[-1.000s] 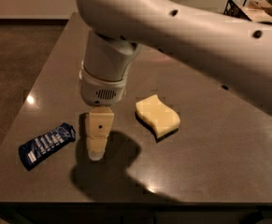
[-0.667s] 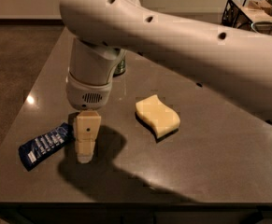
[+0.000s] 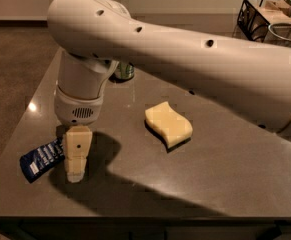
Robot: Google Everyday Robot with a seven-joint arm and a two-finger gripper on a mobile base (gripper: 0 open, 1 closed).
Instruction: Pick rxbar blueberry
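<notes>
Progress looks early to us: the rxbar blueberry (image 3: 41, 159), a flat, glossy dark-blue wrapper with white lettering, lies unlifted on the smooth grey table (image 3: 135, 194) near its front left edge. The blocky beige end effector (image 3: 77, 156) stands just beside the bar's right end; we cannot tell whether it is apart or together. Farther back sit a wavy pale-yellow sponge (image 3: 168, 124), then a green can (image 3: 124, 71).

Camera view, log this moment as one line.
phase: pre-grasp | gripper: low beside rxbar blueberry | rxbar blueberry: flat on table, not lifted | sponge: apart | green can: behind arm
</notes>
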